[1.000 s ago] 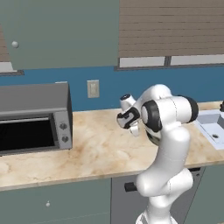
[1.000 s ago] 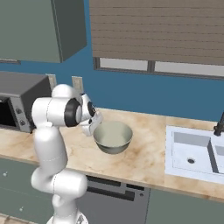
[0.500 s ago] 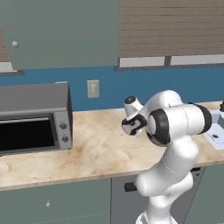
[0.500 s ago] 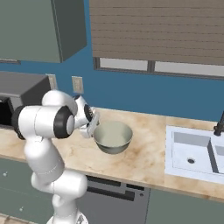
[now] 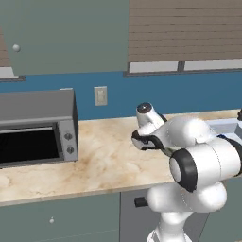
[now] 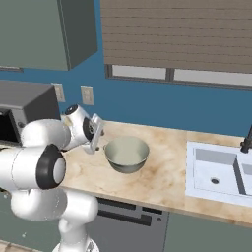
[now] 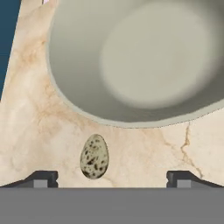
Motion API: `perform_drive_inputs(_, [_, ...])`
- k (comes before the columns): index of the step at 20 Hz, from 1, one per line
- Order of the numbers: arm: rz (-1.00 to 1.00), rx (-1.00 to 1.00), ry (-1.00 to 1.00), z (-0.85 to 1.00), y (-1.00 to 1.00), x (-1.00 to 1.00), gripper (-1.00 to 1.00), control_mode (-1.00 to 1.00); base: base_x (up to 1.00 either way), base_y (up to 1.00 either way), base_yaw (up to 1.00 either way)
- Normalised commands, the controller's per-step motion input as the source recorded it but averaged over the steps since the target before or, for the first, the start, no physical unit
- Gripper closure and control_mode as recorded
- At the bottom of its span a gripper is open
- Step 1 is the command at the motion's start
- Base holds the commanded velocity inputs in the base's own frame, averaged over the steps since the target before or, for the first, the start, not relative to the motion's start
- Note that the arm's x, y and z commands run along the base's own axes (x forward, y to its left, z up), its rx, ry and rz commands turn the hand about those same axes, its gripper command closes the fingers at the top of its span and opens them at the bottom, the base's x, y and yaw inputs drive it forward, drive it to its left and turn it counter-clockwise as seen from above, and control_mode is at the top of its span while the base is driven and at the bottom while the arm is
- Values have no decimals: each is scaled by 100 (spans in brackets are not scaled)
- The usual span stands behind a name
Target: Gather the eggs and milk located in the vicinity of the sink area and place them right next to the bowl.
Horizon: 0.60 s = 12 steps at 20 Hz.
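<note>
Grey-green outside and pale within, the bowl point(image 7: 144, 61) holds nothing, the speckled egg point(image 7: 94, 156) lies just beside its rim, long axis toward it, below the wide-open, empty-handed gripper point(image 7: 111, 178).

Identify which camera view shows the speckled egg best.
The hand view: the egg lies plainly on the counter beside the bowl. In both base views the arm or the bowl's rim mostly hides that spot, so it cannot be made out.
</note>
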Motion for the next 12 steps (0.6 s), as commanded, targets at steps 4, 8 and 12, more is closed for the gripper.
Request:
perform_drive_inputs(4, [13, 8, -2, 65, 0, -78, -100, -100, 0, 0, 0])
perform_drive_inputs(8, [23, 6, 10, 53, 0, -73, -100, -100, 0, 0, 0])
perform_drive_inputs(12, [33, 0, 10, 37, 0, -72, -100, -100, 0, 0, 0])
